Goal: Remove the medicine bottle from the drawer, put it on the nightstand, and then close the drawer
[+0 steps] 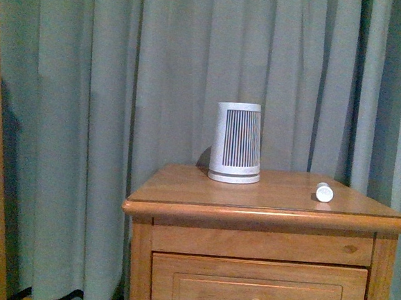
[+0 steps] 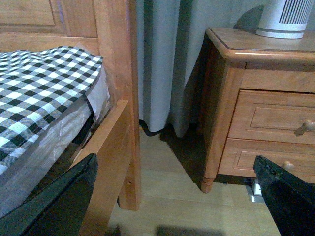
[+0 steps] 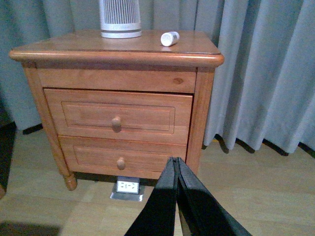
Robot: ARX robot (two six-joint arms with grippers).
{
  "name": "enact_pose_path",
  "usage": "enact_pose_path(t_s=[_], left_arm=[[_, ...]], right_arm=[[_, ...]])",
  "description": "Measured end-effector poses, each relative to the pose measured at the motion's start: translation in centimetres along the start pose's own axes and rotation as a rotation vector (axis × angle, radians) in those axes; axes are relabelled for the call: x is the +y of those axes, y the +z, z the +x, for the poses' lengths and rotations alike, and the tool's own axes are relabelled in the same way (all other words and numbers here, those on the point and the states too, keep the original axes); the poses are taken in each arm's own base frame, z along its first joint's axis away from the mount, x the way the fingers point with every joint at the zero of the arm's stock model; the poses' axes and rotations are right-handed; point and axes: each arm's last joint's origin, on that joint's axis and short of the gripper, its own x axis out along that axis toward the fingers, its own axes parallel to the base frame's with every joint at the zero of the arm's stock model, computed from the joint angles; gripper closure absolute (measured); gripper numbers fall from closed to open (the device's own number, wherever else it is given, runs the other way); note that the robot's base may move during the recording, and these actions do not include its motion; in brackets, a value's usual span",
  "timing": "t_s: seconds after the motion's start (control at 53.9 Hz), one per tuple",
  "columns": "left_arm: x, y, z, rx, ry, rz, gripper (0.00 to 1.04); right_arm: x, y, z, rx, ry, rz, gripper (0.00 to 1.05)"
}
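Note:
The medicine bottle (image 1: 324, 192) lies on its side on the right part of the nightstand (image 1: 183, 190) top; it also shows in the right wrist view (image 3: 169, 38). The upper drawer (image 3: 74, 115) looks pushed in, its round knob (image 3: 116, 123) facing out; its front also shows in the front view (image 1: 210, 290) and the left wrist view (image 2: 266, 118). My right gripper (image 3: 174, 160) is shut and empty, low above the floor in front of the nightstand. My left gripper (image 2: 174, 169) is open and empty, low between the bed and the nightstand. Neither arm shows in the front view.
A large white ribbed tapered cylinder (image 1: 236, 143) stands at the back of the nightstand top. The lower drawer (image 3: 83, 158) is shut. A white socket plate (image 3: 127, 188) lies on the floor under the nightstand. The wooden bed frame (image 2: 118, 98) with checked bedding (image 2: 39, 83) stands left, curtains behind.

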Motion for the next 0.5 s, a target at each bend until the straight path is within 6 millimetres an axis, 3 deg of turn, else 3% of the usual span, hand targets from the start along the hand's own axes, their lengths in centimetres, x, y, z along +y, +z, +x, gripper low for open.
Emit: enact_pose_path(t_s=[0.186,0.334,0.427,0.501], left_arm=[[0.00,0.00,0.00,0.000,0.000,0.000,0.07],[0.00,0.00,0.00,0.000,0.000,0.000,0.07],[0.00,0.00,0.00,0.000,0.000,0.000,0.07],[0.00,0.00,0.00,0.000,0.000,0.000,0.07]], right_arm=[[0.00,0.00,0.00,0.000,0.000,0.000,0.45],[0.00,0.00,0.00,0.000,0.000,0.000,0.20],[0.00,0.00,0.00,0.000,0.000,0.001,0.06],[0.00,0.00,0.00,0.000,0.000,0.000,0.07]])
